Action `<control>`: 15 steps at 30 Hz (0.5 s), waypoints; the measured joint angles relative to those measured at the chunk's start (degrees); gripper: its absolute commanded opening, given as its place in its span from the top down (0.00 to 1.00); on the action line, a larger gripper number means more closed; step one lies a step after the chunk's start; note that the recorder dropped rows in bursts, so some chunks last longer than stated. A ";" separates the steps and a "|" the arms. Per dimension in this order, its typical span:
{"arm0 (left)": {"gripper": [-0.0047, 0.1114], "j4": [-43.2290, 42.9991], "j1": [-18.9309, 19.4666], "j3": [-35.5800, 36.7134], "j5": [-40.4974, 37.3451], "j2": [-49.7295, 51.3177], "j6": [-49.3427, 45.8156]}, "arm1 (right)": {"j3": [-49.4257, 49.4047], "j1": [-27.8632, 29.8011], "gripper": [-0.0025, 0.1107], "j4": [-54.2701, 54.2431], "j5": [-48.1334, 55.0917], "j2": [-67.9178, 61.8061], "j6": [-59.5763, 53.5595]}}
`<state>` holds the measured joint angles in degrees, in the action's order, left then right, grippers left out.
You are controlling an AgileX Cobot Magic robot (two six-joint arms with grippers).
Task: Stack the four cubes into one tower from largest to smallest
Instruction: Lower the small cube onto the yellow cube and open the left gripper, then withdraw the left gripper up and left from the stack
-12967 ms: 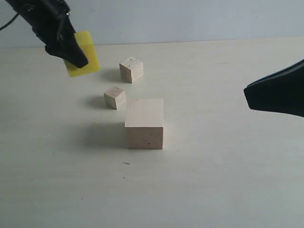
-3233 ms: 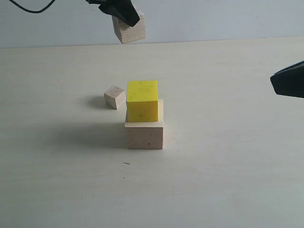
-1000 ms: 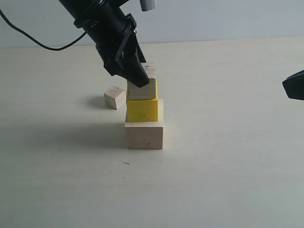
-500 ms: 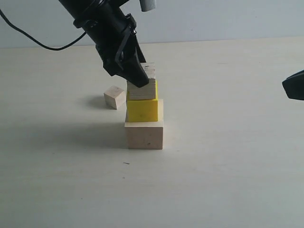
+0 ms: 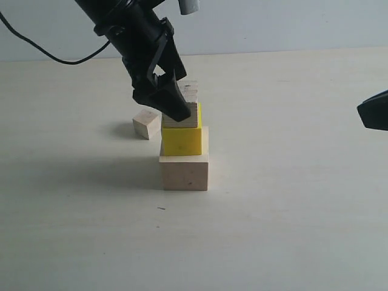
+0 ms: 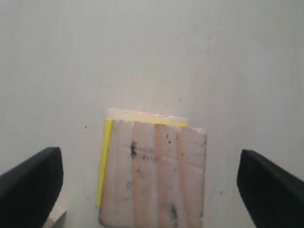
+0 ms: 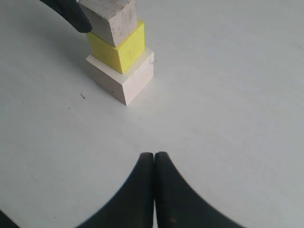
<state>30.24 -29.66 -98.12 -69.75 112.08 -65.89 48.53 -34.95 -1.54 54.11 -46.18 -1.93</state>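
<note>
While open, gripper [image 6: 149, 159] astride plywood cube [image 7: 114, 21]

I see the large pale wooden cube [image 5: 183, 173] upright on the table [image 5: 291, 212], the mid-sized bright yellow cube [image 5: 182, 139] on it, and the layered-edge plywood cube [image 6: 154, 175] on top, slightly off-centre. The smallest pale wooden cube [image 5: 147, 124] sits near them, apart.

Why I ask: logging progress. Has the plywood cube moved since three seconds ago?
No. The plywood cube was already resting on the yellow cube, fixed atop the large wooden cube.
</note>
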 measured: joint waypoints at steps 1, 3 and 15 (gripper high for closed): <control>0.14 0.00 0.00 0.00 0.00 0.00 0.00 | 0.00 0.00 0.98 0.00 0.00 0.00 0.00; 0.14 0.00 0.00 0.00 0.00 -0.13 0.10 | 0.00 0.00 0.98 0.00 0.00 0.00 0.00; 0.25 0.00 0.00 0.00 -0.12 -8.02 3.97 | 0.00 0.00 0.98 0.00 0.00 0.00 0.00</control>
<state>30.24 -29.66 -98.12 -69.86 104.05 -61.92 48.53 -34.95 -1.54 54.11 -46.18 -1.93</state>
